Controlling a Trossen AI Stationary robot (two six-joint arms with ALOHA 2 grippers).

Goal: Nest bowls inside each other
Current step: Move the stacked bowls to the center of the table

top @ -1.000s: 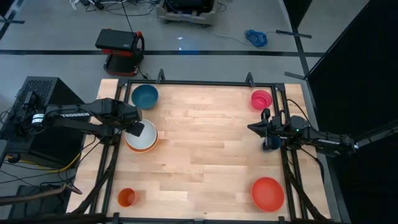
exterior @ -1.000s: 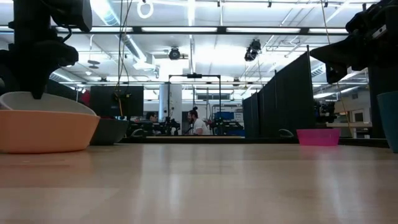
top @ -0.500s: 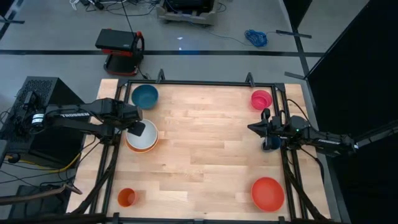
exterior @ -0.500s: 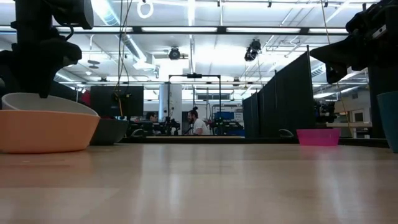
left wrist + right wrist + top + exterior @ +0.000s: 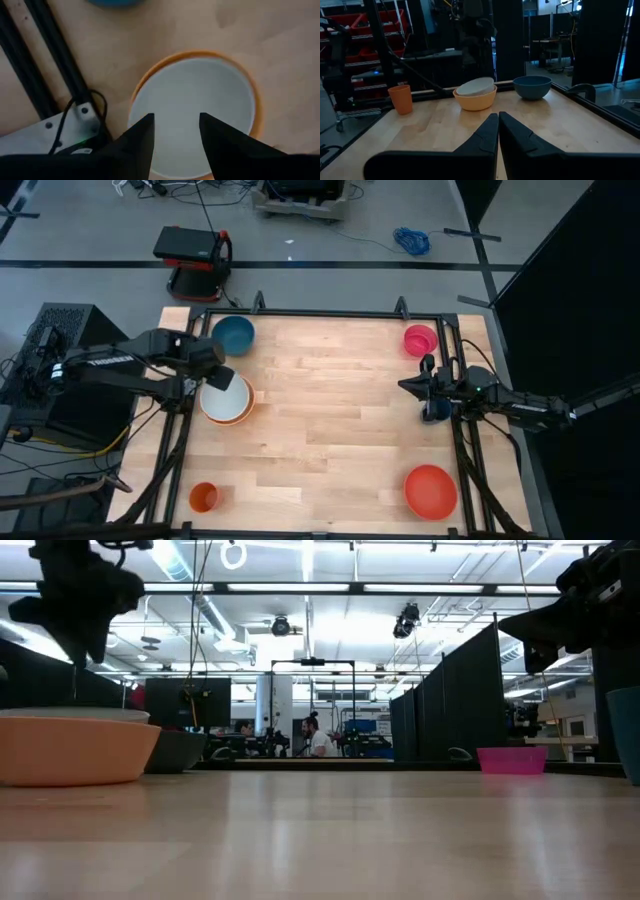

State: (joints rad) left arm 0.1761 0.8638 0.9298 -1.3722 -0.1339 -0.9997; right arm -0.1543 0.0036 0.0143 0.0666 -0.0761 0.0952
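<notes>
On the wooden table (image 5: pixel 330 420), the empty, parted left gripper (image 5: pixel 222 378) hovers over the white bowl (image 5: pixel 226 396) nested in the orange bowl (image 5: pixel 75 751).

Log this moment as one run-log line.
left gripper: open, above white bowl | white bowl: nested in orange bowl | right gripper: shut, idle at right edge

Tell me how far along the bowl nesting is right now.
Done: the white bowl sits inside the orange bowl. In hand: nothing; the left gripper hangs above that pair with its fingers apart, and the right gripper waits shut at the table's right edge. Left: the teal bowl, pink bowl and red bowl each sit alone.
</notes>
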